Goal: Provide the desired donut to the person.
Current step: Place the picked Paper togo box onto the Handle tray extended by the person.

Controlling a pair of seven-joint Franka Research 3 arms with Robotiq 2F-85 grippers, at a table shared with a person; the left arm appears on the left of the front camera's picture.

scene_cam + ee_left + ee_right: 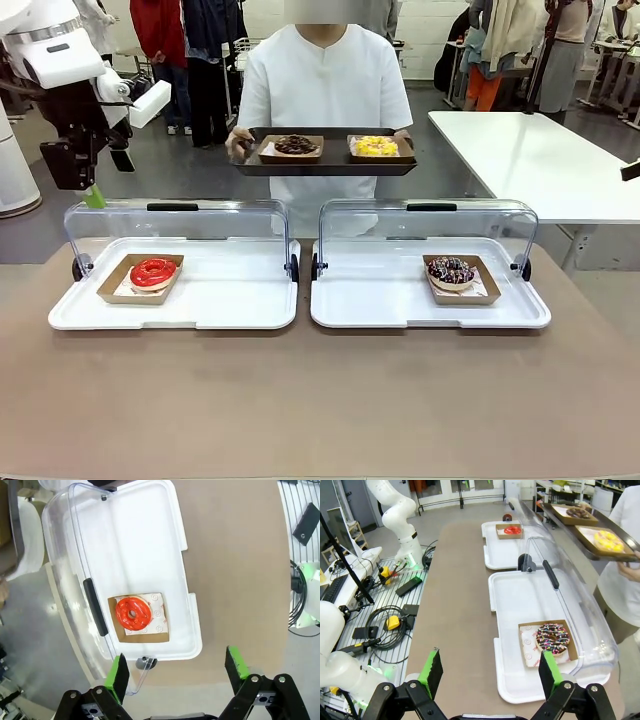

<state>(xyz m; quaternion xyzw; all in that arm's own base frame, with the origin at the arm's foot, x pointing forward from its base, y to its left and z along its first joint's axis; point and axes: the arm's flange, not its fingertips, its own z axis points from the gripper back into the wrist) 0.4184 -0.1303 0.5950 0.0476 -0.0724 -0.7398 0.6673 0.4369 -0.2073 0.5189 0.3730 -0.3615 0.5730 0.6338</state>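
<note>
Four donuts in all, each on its own brown card tray. Two sit on the table [320, 410]: a red donut [153, 272] at the left end of the left white case [240, 305], and a sprinkled chocolate donut [450, 270] at the right end of the right white case [380, 305]. Both cases have clear lids [180, 232] rolled open (black handle on each). Two more ride on a dark tray [325, 165] held in both hands by the person [325, 75] across the table: a chocolate donut [295, 145] and a yellow donut [376, 146]. Faint print on the paper under the donuts, not legible. Left gripper [177, 672] spread wide, holding nothing, above the red donut's case. Right gripper [490, 669] spread wide, holding nothing, near the sprinkled donut's case.
</note>
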